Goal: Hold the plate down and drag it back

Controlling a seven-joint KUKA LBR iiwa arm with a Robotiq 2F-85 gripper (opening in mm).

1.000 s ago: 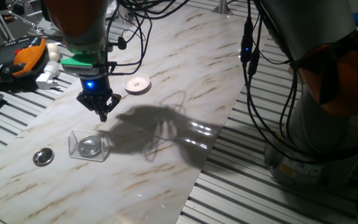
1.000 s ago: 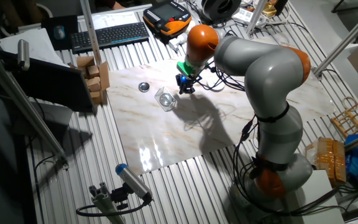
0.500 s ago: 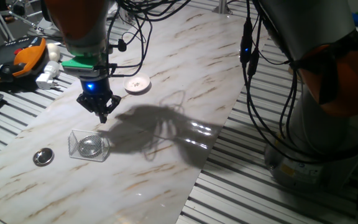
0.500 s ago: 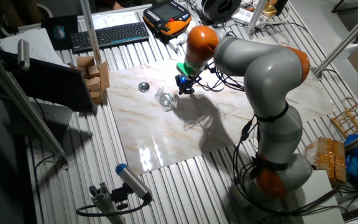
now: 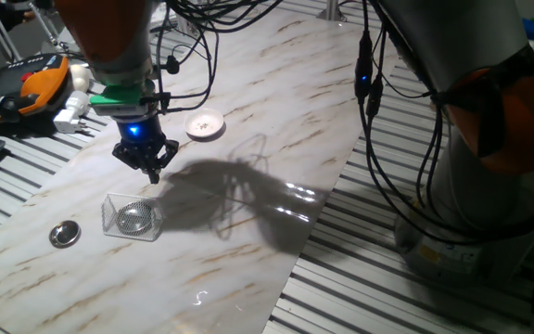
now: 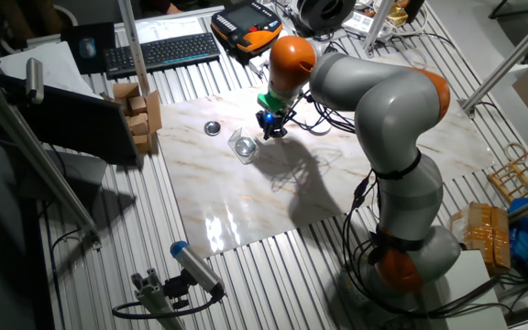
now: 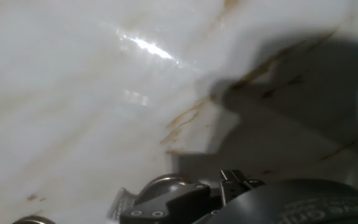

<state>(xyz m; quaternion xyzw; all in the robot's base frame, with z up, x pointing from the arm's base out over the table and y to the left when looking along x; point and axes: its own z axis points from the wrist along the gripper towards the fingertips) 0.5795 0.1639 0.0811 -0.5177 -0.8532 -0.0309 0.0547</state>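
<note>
The plate (image 5: 205, 126) is a small round white dish lying on the marble board (image 5: 276, 102), toward its far side. My gripper (image 5: 152, 171) hangs in front of and to the left of the plate, about a hand's width away and not touching it. Its fingers come together in a point close above the board, shut and empty. In the other fixed view the gripper (image 6: 267, 134) shows, but the arm's cables partly hide the plate. The hand view shows blurred marble, the hand's dark body (image 7: 229, 199) and parts of a mesh basket and a metal disc; the plate is not in it.
A small wire mesh basket (image 5: 133, 217) stands just in front of the gripper, and it also shows in the other fixed view (image 6: 242, 145). A shiny metal disc (image 5: 64, 234) lies to its left. An orange and black device (image 5: 35, 82) and a white plug (image 5: 70, 116) lie off the board's left edge.
The hand and wrist have turned slightly. The fingertips stay almost where they were, and the plate has not moved.
</note>
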